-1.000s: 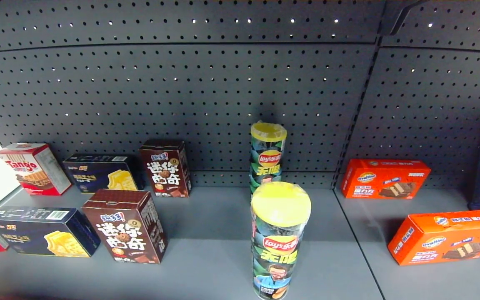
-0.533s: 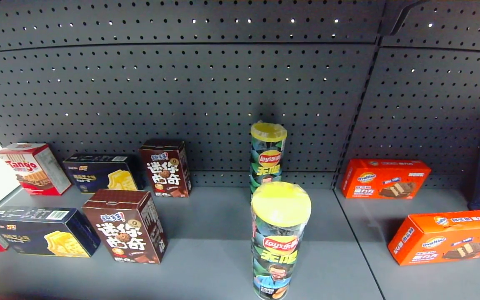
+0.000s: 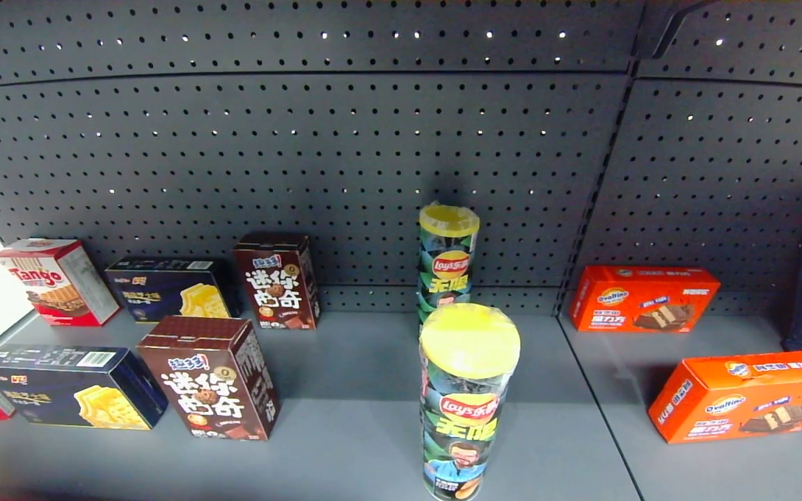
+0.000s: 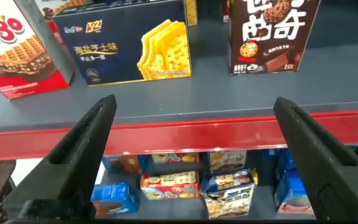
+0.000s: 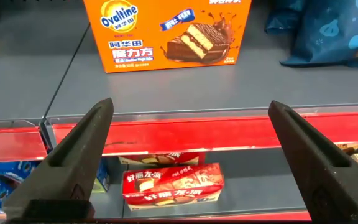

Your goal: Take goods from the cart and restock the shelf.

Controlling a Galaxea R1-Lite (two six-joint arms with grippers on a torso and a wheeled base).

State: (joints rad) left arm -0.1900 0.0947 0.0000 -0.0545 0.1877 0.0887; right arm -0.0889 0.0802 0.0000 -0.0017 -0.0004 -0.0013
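Currently two chip cans (image 3: pixel 469 400), two orange boxes (image 3: pixel 745 396); both jaws apart.

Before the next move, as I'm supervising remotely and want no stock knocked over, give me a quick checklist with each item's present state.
1. Left gripper open: ok.
2. Right gripper open: ok.
3. Something held for restocking: not ok, both grippers are empty.
4. Free space on the shelf between the front brown cookie box and the front chips can: ok.
5. Front chips can upright: ok.
6. Whether the cart is within reach: cannot tell.
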